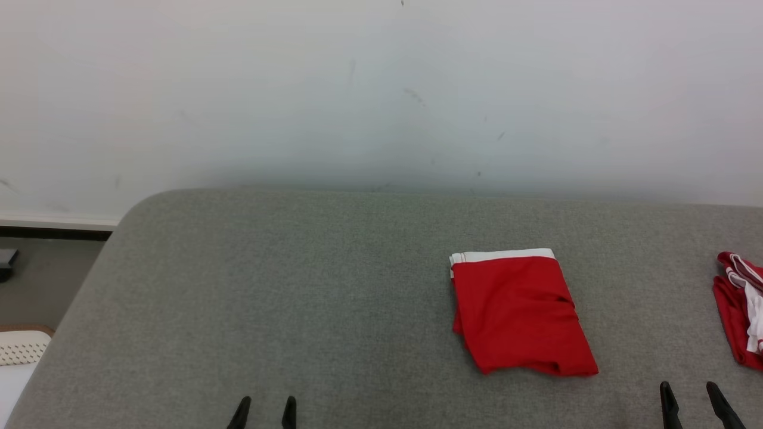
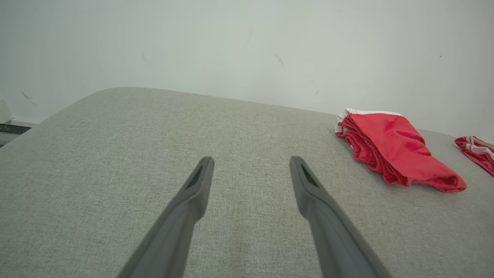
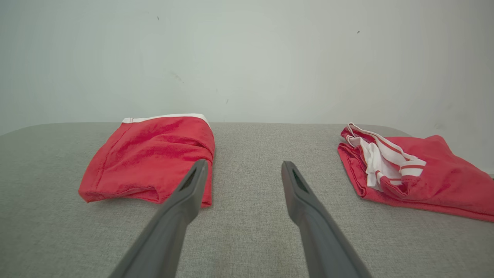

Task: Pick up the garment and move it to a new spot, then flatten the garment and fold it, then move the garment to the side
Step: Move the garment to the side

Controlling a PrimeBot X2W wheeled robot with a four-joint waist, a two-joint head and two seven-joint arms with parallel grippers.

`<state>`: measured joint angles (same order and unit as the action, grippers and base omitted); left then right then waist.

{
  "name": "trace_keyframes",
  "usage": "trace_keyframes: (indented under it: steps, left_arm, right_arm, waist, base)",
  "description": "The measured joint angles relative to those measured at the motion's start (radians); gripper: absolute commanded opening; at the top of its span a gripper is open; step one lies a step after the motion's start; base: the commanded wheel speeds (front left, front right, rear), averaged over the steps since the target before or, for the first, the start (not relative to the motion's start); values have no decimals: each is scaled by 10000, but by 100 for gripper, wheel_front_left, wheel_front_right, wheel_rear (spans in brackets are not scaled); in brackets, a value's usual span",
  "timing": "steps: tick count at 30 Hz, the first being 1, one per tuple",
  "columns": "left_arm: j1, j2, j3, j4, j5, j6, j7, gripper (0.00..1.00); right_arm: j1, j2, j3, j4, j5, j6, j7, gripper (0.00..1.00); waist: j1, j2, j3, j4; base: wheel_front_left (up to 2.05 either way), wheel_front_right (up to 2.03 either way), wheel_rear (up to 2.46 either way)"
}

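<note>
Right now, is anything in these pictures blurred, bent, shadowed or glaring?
Head view: soft, even light, no glare; the folded red shorts look sharp, barely shadowed. Left wrist view: the wide lens bows the grey table edge into a curve, and the left fingers loom oversized. Right wrist view: the right fingers look slightly soft; the crumpled red garment is clear.
</note>
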<state>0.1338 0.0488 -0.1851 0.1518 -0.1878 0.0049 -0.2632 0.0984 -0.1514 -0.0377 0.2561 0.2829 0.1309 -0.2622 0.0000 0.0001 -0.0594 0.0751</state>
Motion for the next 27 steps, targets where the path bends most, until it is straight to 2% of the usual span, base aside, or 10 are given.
trace_keyframes:
  steps: [9, 13, 19, 27]
  left_arm:
    - [-18, 0, -36, -29, -54, 21, 0, 100]
    - [-21, 0, -75, -35, -77, 48, 0, 100]
    - [-73, 0, -155, -23, -77, 46, 0, 100]
    - [-732, -2, -443, -75, -198, 127, 0, 100]
  right_arm:
    - [-18, -23, 245, 270, 387, 0, -2, 100]
    - [-191, -88, 957, 443, 1962, 0, 213, 100]
    - [-911, -1202, 1267, -2, 4387, 8, 1613, 100]
    - [-2549, -2621, 1661, -173, 7131, 8, 5195, 100]
  waist:
    - [0, 0, 60, 67]
    - [0, 0, 159, 104]
    - [0, 0, 383, 275]
    - [1, 0, 1214, 746]
  base:
    - [0, 0, 0]
    - [0, 0, 0]
    - [0, 0, 0]
    - [0, 0, 0]
